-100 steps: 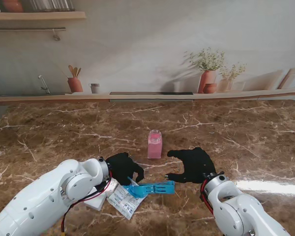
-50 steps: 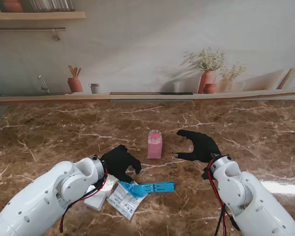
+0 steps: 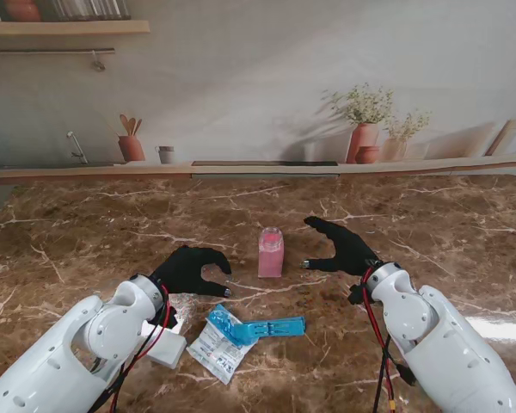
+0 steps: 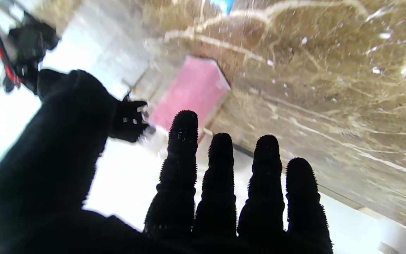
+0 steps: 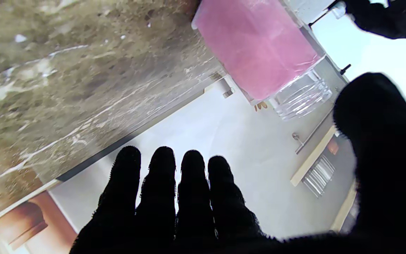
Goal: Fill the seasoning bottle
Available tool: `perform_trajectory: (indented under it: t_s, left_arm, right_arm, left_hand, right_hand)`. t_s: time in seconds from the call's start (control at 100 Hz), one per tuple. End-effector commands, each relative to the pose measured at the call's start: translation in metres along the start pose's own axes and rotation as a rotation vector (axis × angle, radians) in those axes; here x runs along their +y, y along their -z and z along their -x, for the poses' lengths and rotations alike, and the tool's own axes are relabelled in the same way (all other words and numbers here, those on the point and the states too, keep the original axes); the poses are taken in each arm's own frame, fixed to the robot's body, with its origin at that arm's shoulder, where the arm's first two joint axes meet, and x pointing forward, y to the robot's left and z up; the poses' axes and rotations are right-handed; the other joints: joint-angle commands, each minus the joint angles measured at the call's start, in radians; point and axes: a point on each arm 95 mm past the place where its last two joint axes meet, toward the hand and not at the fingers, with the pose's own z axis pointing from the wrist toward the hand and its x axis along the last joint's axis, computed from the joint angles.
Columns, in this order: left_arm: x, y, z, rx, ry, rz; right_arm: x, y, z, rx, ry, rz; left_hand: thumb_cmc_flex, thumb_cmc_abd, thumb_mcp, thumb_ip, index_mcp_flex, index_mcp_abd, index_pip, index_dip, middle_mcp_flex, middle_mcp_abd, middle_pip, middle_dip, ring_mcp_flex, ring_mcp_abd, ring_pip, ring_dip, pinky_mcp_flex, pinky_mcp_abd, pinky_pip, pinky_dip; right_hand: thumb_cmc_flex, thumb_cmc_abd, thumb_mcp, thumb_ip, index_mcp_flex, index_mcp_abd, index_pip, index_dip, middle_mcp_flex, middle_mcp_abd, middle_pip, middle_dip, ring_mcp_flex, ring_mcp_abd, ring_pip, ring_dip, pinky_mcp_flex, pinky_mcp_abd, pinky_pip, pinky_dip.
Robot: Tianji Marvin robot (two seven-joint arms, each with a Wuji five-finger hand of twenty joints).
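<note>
A clear seasoning bottle point(image 3: 271, 252) with pink contents stands upright at the table's middle; it also shows in the left wrist view point(image 4: 192, 91) and the right wrist view point(image 5: 259, 53). My right hand point(image 3: 344, 248), in a black glove, is open just right of the bottle, thumb and fingers curved toward it, not touching. My left hand point(image 3: 192, 270) is open to the bottle's left and nearer to me, holding nothing. A blue-topped seasoning packet point(image 3: 226, 341) lies flat on the table nearer to me than the bottle.
A white box point(image 3: 165, 348) lies beside the packet, partly under my left forearm. A blue strip point(image 3: 273, 328) extends right from the packet. The brown marble table point(image 3: 430, 224) ends at a ledge point(image 3: 267, 169) against the back wall.
Both hands moved away from me toward the bottle. The left hand left the packet and rose to the left; the right hand advanced to beside the bottle.
</note>
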Motion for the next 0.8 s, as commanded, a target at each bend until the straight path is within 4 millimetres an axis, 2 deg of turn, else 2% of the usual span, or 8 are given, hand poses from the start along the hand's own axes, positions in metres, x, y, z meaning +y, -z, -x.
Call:
perform_trajectory:
  t_s: [0.0, 0.05, 0.15, 0.2, 0.39, 0.74, 0.76, 0.79]
  left_arm:
    - [0.006, 0.002, 0.003, -0.019, 0.030, -0.019]
    - [0.005, 0.005, 0.004, -0.025, 0.076, -0.054]
    - [0.004, 0.008, 0.006, -0.029, 0.145, -0.107]
    - [0.004, 0.009, 0.007, -0.032, 0.173, -0.130]
    - [0.003, 0.009, 0.009, -0.044, 0.227, -0.181]
    - [0.001, 0.007, 0.011, -0.068, 0.274, -0.207]
    - [0.001, 0.007, 0.011, -0.070, 0.274, -0.209]
    - [0.000, 0.007, 0.011, -0.073, 0.274, -0.210]
  right_arm:
    - [-0.003, -0.005, -0.001, 0.000, -0.036, -0.022]
    - [-0.004, -0.008, 0.000, 0.009, -0.052, -0.028]
    - [-0.004, -0.014, 0.002, 0.013, -0.081, -0.044]
    - [-0.005, -0.017, 0.003, 0.013, -0.104, -0.056]
    - [-0.011, -0.026, 0.009, 0.008, -0.175, -0.074]
    - [-0.036, -0.039, 0.016, 0.025, -0.350, -0.148]
    - [-0.037, -0.040, 0.016, 0.026, -0.356, -0.153]
    - [-0.039, -0.042, 0.017, 0.028, -0.365, -0.160]
  left_hand:
    - [-0.029, 0.034, -0.060, 0.033, -0.042, 0.020, -0.393, -0.038, -0.055, 0.006, -0.033, -0.037, -0.044, -0.039, -0.047, -0.058, 0.005, -0.036, -0.038, -0.114]
    - [-0.030, 0.045, -0.085, 0.034, -0.046, 0.028, -0.415, -0.051, -0.077, 0.006, -0.049, -0.053, -0.062, -0.048, -0.069, -0.081, -0.005, -0.044, -0.058, -0.157]
    - [-0.013, 0.086, -0.194, 0.050, -0.043, 0.046, -0.439, -0.064, -0.112, 0.003, -0.059, -0.095, -0.089, -0.067, -0.091, -0.144, -0.037, -0.083, -0.060, -0.279]
    - [-0.015, 0.092, -0.204, 0.051, -0.047, 0.049, -0.445, -0.067, -0.121, 0.001, -0.064, -0.098, -0.098, -0.073, -0.099, -0.152, -0.045, -0.088, -0.063, -0.288]
    - [-0.012, 0.110, -0.226, 0.057, -0.040, 0.044, -0.449, -0.070, -0.123, -0.003, -0.070, -0.101, -0.103, -0.078, -0.101, -0.165, -0.046, -0.093, -0.071, -0.307]
    - [-0.012, 0.122, -0.271, 0.060, -0.058, 0.058, -0.462, -0.075, -0.143, -0.005, -0.080, -0.105, -0.123, -0.086, -0.106, -0.177, -0.048, -0.098, -0.086, -0.325]
    - [0.025, 0.145, -0.360, 0.075, -0.057, 0.058, -0.469, -0.080, -0.146, -0.006, -0.080, -0.107, -0.126, -0.087, -0.103, -0.186, -0.046, -0.098, -0.092, -0.329]
    - [0.036, 0.152, -0.387, 0.080, -0.058, 0.059, -0.471, -0.082, -0.149, -0.006, -0.081, -0.108, -0.128, -0.088, -0.104, -0.189, -0.046, -0.097, -0.096, -0.331]
  right_hand:
    - [0.001, 0.005, -0.027, 0.012, -0.054, 0.019, -0.026, -0.014, -0.059, -0.002, -0.008, -0.029, -0.056, -0.030, -0.025, -0.045, -0.023, -0.057, -0.043, -0.040]
    - [-0.017, 0.012, -0.034, 0.008, -0.076, 0.027, -0.035, -0.016, -0.077, 0.002, -0.014, -0.035, -0.078, -0.033, -0.032, -0.052, -0.037, -0.062, -0.049, -0.047]
    - [-0.086, 0.020, -0.020, -0.004, -0.106, 0.042, -0.049, -0.008, -0.115, 0.009, -0.011, -0.047, -0.112, -0.035, -0.026, -0.072, -0.054, -0.067, -0.059, -0.067]
    - [-0.101, 0.021, -0.021, -0.009, -0.139, 0.049, -0.063, -0.009, -0.132, 0.012, -0.014, -0.051, -0.126, -0.036, -0.029, -0.076, -0.063, -0.069, -0.062, -0.070]
    - [-0.103, 0.020, -0.014, -0.019, -0.145, 0.051, -0.068, 0.001, -0.140, 0.012, -0.002, -0.053, -0.131, -0.037, -0.018, -0.080, -0.063, -0.063, -0.055, -0.073]
    - [-0.013, 0.029, -0.068, -0.035, -0.150, 0.055, -0.100, 0.025, -0.141, 0.015, 0.006, -0.061, -0.118, -0.036, -0.011, -0.084, -0.061, -0.057, -0.035, -0.072]
    - [-0.011, 0.029, -0.069, -0.035, -0.150, 0.055, -0.103, 0.025, -0.142, 0.014, 0.006, -0.061, -0.118, -0.036, -0.011, -0.084, -0.061, -0.057, -0.035, -0.072]
    - [-0.008, 0.028, -0.069, -0.034, -0.150, 0.055, -0.108, 0.024, -0.143, 0.015, 0.005, -0.061, -0.118, -0.036, -0.011, -0.084, -0.061, -0.056, -0.035, -0.073]
